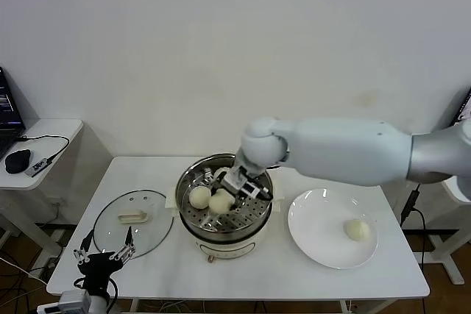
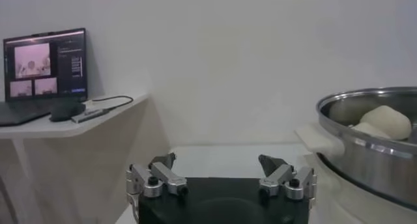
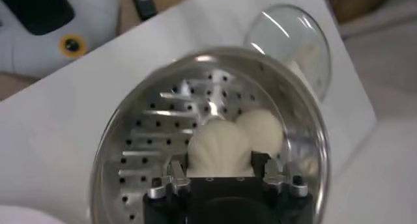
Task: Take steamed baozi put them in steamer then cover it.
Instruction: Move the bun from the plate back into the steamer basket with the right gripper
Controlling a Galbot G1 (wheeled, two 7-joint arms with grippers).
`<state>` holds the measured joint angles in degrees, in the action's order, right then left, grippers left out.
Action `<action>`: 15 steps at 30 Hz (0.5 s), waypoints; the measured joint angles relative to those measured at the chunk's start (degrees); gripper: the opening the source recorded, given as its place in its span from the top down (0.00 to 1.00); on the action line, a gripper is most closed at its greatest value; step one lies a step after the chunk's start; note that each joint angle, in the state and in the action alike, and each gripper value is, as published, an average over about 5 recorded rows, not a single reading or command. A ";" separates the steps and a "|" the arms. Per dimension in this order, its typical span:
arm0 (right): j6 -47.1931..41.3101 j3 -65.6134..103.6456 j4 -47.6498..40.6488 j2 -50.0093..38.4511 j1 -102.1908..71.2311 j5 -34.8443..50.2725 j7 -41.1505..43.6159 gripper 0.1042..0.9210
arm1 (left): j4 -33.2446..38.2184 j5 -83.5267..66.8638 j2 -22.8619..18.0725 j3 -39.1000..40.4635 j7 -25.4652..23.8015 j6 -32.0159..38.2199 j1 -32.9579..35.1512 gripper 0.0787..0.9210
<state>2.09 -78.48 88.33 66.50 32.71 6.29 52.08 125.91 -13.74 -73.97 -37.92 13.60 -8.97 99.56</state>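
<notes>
On the white table [image 1: 243, 270], centre of the frame, our right gripper [image 3: 221, 174] is clamped on a baozi [image 3: 220, 150] directly above the steamer tray [image 3: 153, 157]; our left gripper [image 2: 220, 178] waits spread open at lower left.

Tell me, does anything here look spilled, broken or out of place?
Nothing stands out. The steamer sits upright with buns inside, the right gripper holds another bun over its tray, the glass lid lies flat on the table, and one bun waits on the white plate.
</notes>
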 measured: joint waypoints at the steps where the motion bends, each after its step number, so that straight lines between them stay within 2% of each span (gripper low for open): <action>1: 0.75 -0.20 -0.06 0.21 -0.18 -0.72 0.09 0.38 | -0.03 0.00 -0.03 0.00 0.02 0.01 0.02 0.12; 15: 6.69 -1.25 -0.63 2.19 -1.75 -6.90 0.57 0.35 | -0.73 -0.05 -0.14 0.25 0.14 0.15 -0.41 0.12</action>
<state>8.78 -79.74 87.71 68.69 30.96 -0.61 52.65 125.18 -13.79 -74.11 -37.67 13.74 -8.82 99.15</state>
